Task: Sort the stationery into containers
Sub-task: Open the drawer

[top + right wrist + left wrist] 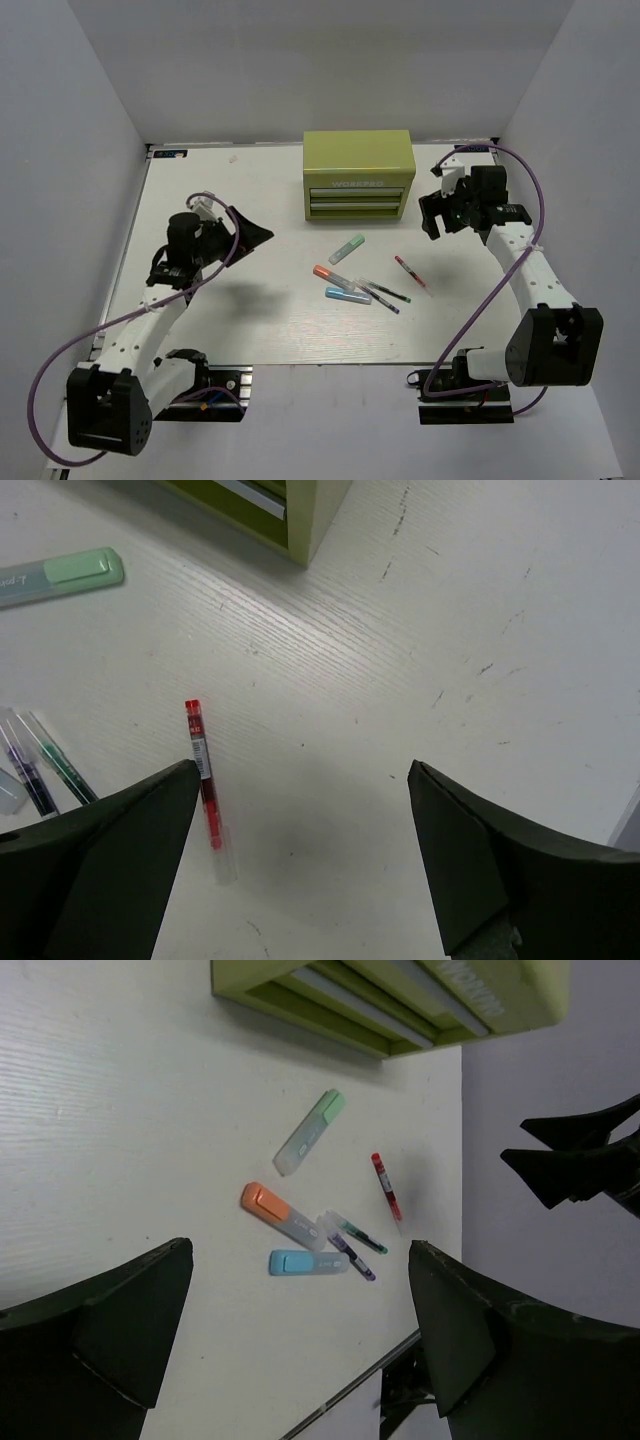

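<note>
- the step in hand seemed to be the opening one: nothing looked sorted, and all the stationery lay loose on the white table (230, 310), out in front of the arms and between them.
- nearest lay the light-blue highlighter (346, 295), stubby with a frosted barrel. the two thin dark pens (385, 292) lay just beside it to the right, close together, one greenish and one purplish.
- the orange-capped highlighter (333, 277) lay just behind the blue one, almost touching it. the thin red pen (410, 272) lay apart to the right, and the mint-green highlighter (347, 248) lay farthest out, closest to the box.
- the left hand (258, 236) hung over the table left of the cluster, fingers spread wide and holding nothing. the right hand (432, 220) hung on the other side, near the red pen, likewise spread and empty.
- at the far side stood the lime-green toolbox (358, 172). its two front drawers (357, 206) looked shut, so the next move probably called for pulling one open, or for a low pinch across a slim barrel lying flat.
</note>
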You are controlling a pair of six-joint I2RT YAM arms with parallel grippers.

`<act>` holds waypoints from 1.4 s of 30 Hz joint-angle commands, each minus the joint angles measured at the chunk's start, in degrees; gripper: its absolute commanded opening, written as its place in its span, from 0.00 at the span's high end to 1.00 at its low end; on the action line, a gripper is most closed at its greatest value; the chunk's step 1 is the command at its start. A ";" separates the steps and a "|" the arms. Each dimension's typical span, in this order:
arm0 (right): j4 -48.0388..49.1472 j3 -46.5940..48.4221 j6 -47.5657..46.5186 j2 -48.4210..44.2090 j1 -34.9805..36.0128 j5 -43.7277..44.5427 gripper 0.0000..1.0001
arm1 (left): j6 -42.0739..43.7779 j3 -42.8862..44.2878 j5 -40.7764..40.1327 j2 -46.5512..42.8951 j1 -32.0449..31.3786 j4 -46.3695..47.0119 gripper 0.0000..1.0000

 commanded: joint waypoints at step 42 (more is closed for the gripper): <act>8.86 27.99 -24.14 17.40 6.90 -27.59 0.26 | -28.15 19.00 -45.70 51.41 -32.81 54.66 0.27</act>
